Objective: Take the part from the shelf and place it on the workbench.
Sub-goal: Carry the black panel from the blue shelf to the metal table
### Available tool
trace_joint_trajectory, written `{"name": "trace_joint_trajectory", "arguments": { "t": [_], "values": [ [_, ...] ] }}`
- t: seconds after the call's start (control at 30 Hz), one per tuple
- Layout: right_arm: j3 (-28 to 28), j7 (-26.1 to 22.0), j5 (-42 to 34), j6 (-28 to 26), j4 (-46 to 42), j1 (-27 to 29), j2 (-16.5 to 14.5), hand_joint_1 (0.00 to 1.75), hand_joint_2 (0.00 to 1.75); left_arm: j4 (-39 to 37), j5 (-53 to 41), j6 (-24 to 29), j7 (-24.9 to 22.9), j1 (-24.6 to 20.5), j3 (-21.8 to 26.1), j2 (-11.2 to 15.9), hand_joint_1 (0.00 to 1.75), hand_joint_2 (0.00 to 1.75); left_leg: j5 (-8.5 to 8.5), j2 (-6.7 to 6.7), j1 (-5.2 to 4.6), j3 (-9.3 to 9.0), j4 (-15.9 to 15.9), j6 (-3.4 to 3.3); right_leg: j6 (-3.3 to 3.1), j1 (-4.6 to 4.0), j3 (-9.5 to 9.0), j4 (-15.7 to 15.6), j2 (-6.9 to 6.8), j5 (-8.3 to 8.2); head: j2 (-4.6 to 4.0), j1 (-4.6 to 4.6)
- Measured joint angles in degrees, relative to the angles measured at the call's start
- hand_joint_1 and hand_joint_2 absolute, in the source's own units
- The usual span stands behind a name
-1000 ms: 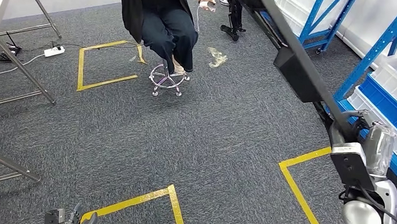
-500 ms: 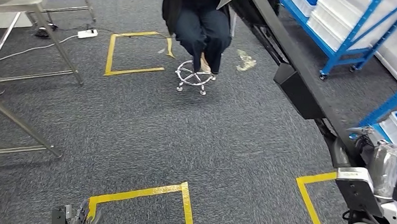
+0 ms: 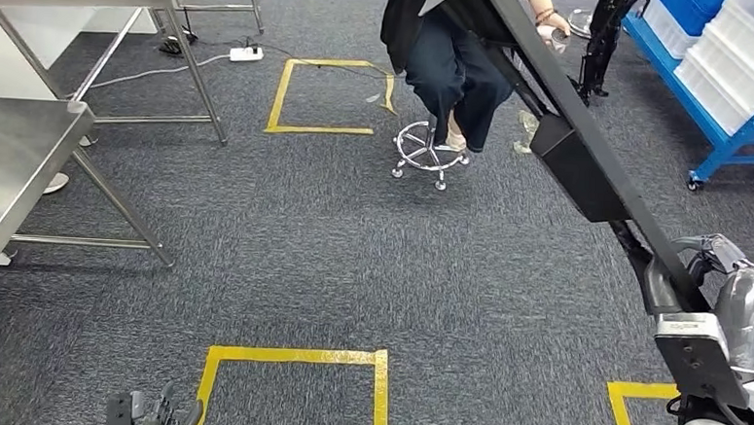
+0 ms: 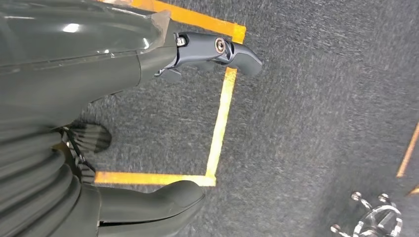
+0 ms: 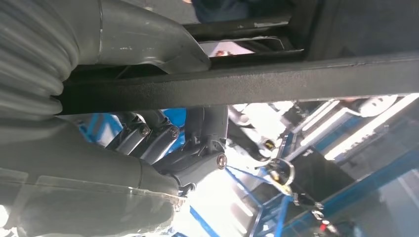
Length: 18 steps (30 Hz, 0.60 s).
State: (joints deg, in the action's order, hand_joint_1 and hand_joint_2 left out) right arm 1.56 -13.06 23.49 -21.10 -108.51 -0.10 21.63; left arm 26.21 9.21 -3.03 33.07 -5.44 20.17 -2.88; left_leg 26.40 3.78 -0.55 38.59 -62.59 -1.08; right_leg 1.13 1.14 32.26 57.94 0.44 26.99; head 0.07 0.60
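On grey carpet with yellow tape squares, right robot hand gripping long black part.

Grey speckled carpet is showing yellow tape squares around the chrome stool. A black part is crossing beside it; blue shelving with white bins is standing beyond, opposite a steel-grey workbench.

The camera is turning left: the steel worktop is entering view, the blue shelf sliding away rightward.
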Motion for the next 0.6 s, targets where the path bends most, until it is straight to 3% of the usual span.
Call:
{"name": "trace_joint_trajectory", "arguments": {
  "t": [0.03, 0.07, 0.13, 0.17, 0.23, 0.3, 0.33, 0.4, 0.43, 0.5, 0.57, 0.6],
  "values": [
    [-0.03, 0.0, -0.03, 0.01, 0.02, -0.07, 0.09, 1.75, 1.75, -0.03, 0.12, 0.0, 0.02, -0.04, -0.07, 0.01, 0.0, 1.75, 1.69, -1.77, 0.1, 1.67, -3.36, 0.36, -0.25, -0.09, -0.08, -0.03, -0.7, 0.07, 0.0, -0.02],
    [-0.08, 0.0, -0.07, 0.02, 0.08, -0.13, 0.16, 1.75, 1.75, -0.07, 0.25, 0.01, 0.03, -0.07, -0.11, 0.01, 0.0, 1.75, 3.28, -2.67, 0.37, 3.61, -7.21, 0.72, -0.45, -0.17, -0.11, -0.03, -1.46, 0.14, 0.0, -0.04],
    [-0.32, 0.08, -0.07, 0.16, 0.28, -0.44, 0.17, 1.75, 1.75, -0.16, 0.47, 0.09, 0.07, 0.08, -0.15, -0.02, 0.0, 1.75, 4.32, -3.32, 1.02, 6.18, -11.86, 1.33, -0.59, -0.22, -0.15, -0.02, -2.97, 0.28, 0.0, -0.04],
    [-0.52, 0.19, 0.01, 0.34, 0.4, -0.75, 0.14, 1.75, 1.75, -0.19, 0.59, 0.14, 0.1, 0.18, -0.15, 0.0, 0.0, 1.75, 3.43, -3.59, 1.34, 6.0, -11.18, 1.59, -0.61, -0.19, -0.17, -0.01, -3.63, 0.33, 0.0, -0.05],
    [-1.04, 0.57, 0.31, 0.75, 0.58, -1.65, 0.02, 1.75, 1.75, -0.19, 0.87, 0.23, 0.25, 0.3, -0.15, 0.1, 0.0, 1.75, 0.05, -5.44, 1.81, 2.53, -4.31, 1.95, -0.35, -0.16, -0.35, 0.01, -4.79, 0.57, 0.0, -0.07],
    [-1.52, 0.92, 0.49, 0.96, 0.7, -2.66, -0.03, 1.75, 1.75, -0.16, 1.11, 0.28, 0.43, 0.29, -0.14, 0.17, 0.0, 1.75, -1.86, -7.55, 1.62, -0.93, 1.88, 1.78, 0.34, -0.55, -0.57, 0.11, -5.78, 1.0, 0.0, 0.05],
    [-1.75, 1.04, 0.5, 1.0, 0.79, -3.14, -0.01, 1.75, 1.75, -0.14, 1.19, 0.32, 0.51, 0.31, -0.14, 0.19, 0.0, 1.75, -1.99, -7.97, 1.37, -1.64, 3.11, 1.48, 0.65, -0.76, -0.71, 0.1, -6.28, 1.15, 0.0, 0.16],
    [-2.18, 1.19, 0.51, 1.06, 0.98, -3.85, 0.03, 1.75, 1.75, -0.11, 1.31, 0.44, 0.68, 0.45, -0.14, 0.32, 0.0, 1.75, -2.02, -6.62, 0.87, -1.74, 3.44, 0.53, 1.3, -0.88, -1.08, -0.15, -7.57, 1.33, 0.0, 0.39],
    [-2.37, 1.25, 0.51, 1.07, 1.08, -4.06, 0.03, 1.75, 1.75, -0.08, 1.32, 0.52, 0.76, 0.55, -0.14, 0.39, 0.0, 1.75, -2.16, -5.93, 0.79, -1.87, 3.65, 0.06, 1.56, -0.75, -1.15, 0.01, -7.46, 1.63, 0.0, 0.39],
    [-2.67, 1.3, 0.5, 1.07, 1.27, -4.3, 0.07, 1.75, 1.75, -0.01, 1.37, 0.61, 0.87, 0.58, -0.12, 0.54, 0.0, 1.75, -2.49, -4.56, 0.9, -2.2, 4.11, -0.96, 1.49, -0.48, 0.19, 3.34, -4.94, 3.52, 0.0, 0.55],
    [-2.89, 1.3, 0.46, 1.08, 1.51, -4.36, 0.1, 1.75, 1.75, 0.04, 1.44, 0.63, 0.91, 0.55, -0.1, 0.65, 0.0, 1.75, -2.59, -3.14, 0.94, -2.25, 4.21, -1.53, 0.86, -0.27, 4.05, 11.17, -1.65, 6.64, 0.0, 0.78],
    [-3.01, 1.31, 0.42, 1.08, 1.67, -4.35, 0.11, 1.75, 1.75, 0.04, 1.47, 0.63, 0.92, 0.59, -0.09, 0.68, 0.0, 1.75, -2.6, -2.32, 0.87, -2.25, 4.21, -1.6, 0.78, -0.3, 6.07, 14.87, -0.98, 7.73, 0.0, 0.84]
  ]
}}
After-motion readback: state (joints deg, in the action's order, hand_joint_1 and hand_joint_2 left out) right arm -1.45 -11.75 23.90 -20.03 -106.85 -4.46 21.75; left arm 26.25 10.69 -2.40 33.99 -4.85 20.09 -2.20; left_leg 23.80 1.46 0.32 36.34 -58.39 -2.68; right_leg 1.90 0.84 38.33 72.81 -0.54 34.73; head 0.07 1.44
